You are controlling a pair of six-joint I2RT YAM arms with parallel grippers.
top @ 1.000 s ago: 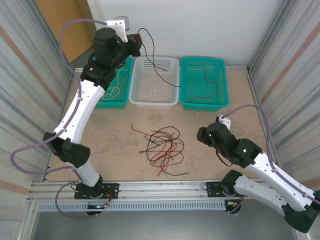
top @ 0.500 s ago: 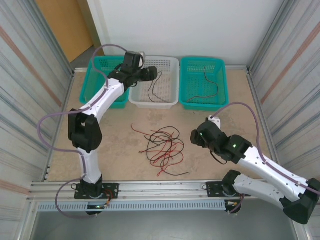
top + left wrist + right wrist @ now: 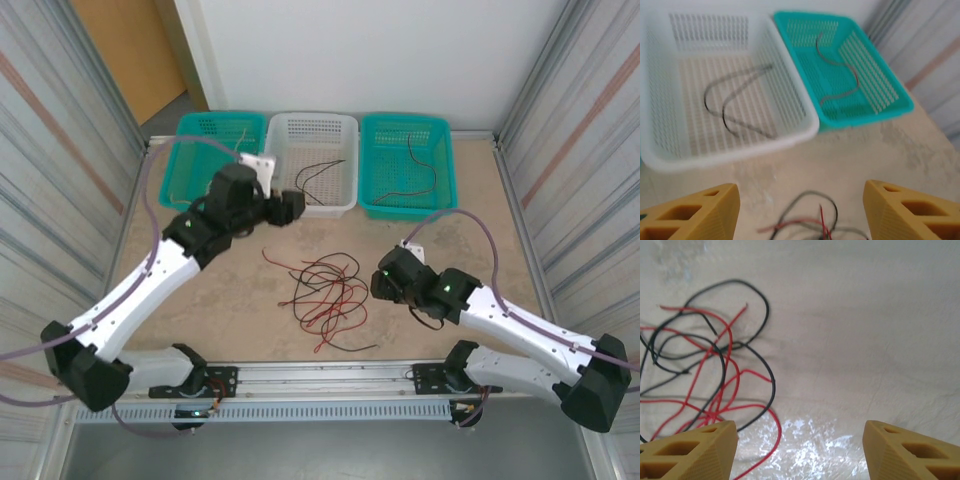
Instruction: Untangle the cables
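A tangle of red and black cables [image 3: 325, 290] lies on the table's middle. My left gripper [image 3: 292, 206] hangs open just in front of the white basket [image 3: 338, 205], above the tangle's far edge. Its wrist view has the yellow fingers [image 3: 695, 212] wide apart, and cable loops [image 3: 812, 222] blur on the floor between them. My right gripper [image 3: 380, 283] is open at the tangle's right side. In the right wrist view the cables [image 3: 710, 370] lie to the left, and bare floor sits between the fingertips [image 3: 912, 450].
One black cable [image 3: 318, 172] lies in the white basket [image 3: 790, 132]. A red cable [image 3: 415, 170] lies in the right teal basket [image 3: 448, 195], also seen as the teal basket [image 3: 900, 107] in the left wrist view. Another teal basket [image 3: 180, 150] stands at the back left. Corrugated walls close both sides.
My left arm came down from the back wall over the baskets toward the table. Its gripper opened, and the black cable now lies in the white basket. The right gripper moved left toward the tangle.
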